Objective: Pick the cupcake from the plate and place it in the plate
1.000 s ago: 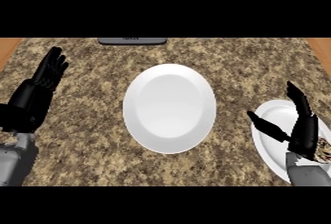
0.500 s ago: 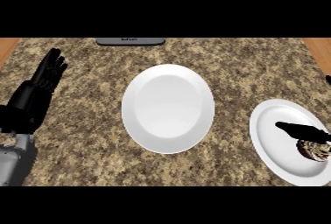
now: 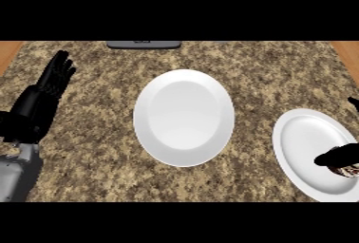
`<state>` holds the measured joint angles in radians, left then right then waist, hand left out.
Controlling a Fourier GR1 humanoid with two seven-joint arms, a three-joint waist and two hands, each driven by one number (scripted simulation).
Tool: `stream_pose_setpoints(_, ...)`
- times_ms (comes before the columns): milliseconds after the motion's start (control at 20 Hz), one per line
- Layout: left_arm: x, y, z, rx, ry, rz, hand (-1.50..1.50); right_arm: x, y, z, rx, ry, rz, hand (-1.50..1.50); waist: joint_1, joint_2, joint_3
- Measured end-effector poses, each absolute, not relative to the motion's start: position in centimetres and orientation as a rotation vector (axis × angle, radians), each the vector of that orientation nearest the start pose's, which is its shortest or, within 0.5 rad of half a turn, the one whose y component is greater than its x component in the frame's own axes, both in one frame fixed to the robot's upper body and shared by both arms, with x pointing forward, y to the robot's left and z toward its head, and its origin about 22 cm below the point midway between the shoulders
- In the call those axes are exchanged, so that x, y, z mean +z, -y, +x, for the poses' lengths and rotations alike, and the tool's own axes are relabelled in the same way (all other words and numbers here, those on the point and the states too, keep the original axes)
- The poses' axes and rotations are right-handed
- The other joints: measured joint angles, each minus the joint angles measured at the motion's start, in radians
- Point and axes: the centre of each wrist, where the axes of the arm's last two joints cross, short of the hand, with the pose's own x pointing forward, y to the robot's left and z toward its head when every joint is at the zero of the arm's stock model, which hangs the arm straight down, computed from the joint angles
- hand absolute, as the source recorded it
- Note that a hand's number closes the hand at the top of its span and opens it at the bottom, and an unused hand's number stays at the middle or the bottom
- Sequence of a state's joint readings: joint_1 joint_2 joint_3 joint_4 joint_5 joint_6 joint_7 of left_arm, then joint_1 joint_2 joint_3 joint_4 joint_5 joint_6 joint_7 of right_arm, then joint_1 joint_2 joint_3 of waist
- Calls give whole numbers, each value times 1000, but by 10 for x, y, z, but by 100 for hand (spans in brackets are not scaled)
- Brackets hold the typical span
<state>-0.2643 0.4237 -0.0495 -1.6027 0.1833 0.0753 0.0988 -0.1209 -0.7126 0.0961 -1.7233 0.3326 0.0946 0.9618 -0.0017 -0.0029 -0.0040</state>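
So my right hand is down at the right edge, black fingers curled over the small brown-and-white cupcake, which sits on the right part of the white round plate on the right. Most of the cupcake is hidden under my fingers, only a bit peeks out below them. My left hand is way over at the left edge, relaxed and spread out with fingers pointing up, holding nothing, just resting above the speckled brown granite table. Between the two sits a second white oval plate in the middle, close to the right plate but not touching. A dark grey flat thing pokes in at the far edge; can't tell what it is.
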Motion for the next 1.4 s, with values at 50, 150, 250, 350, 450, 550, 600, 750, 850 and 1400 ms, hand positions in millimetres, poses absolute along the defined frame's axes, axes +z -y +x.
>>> stream_pose_setpoints(50,107,-282,296,-236,1741,149,0,130,320,260,536,737,-951,-150,1,0,1)
stream_pose_setpoints(150,106,-283,294,-238,1746,151,0,137,320,259,560,706,-934,-150,1,0,1)
stream_pose_setpoints(250,109,-283,296,-236,1746,149,0,139,322,259,566,684,-927,-150,1,1,2)
stream_pose_setpoints(350,110,-284,294,-232,1748,142,0,135,321,260,571,664,-931,-150,2,1,3)
stream_pose_setpoints(450,108,-285,297,-233,1747,141,0,137,325,263,565,649,-944,-150,2,2,3)
stream_pose_setpoints(550,108,-283,298,-233,1748,140,0,134,329,265,570,612,-959,-150,3,3,3)
stream_pose_setpoints(600,107,-282,298,-232,1747,138,0,131,331,266,574,591,-965,-150,3,3,3)
stream_pose_setpoints(750,103,-283,295,-233,1744,139,0,120,338,264,581,530,-967,-150,3,3,3)
stream_pose_setpoints(850,104,-285,293,-230,1745,144,0,111,340,259,588,494,-964,-150,2,2,3)
stream_pose_setpoints(1400,101,-282,303,-230,1745,140,0,75,353,261,581,409,-908,-150,1,3,4)
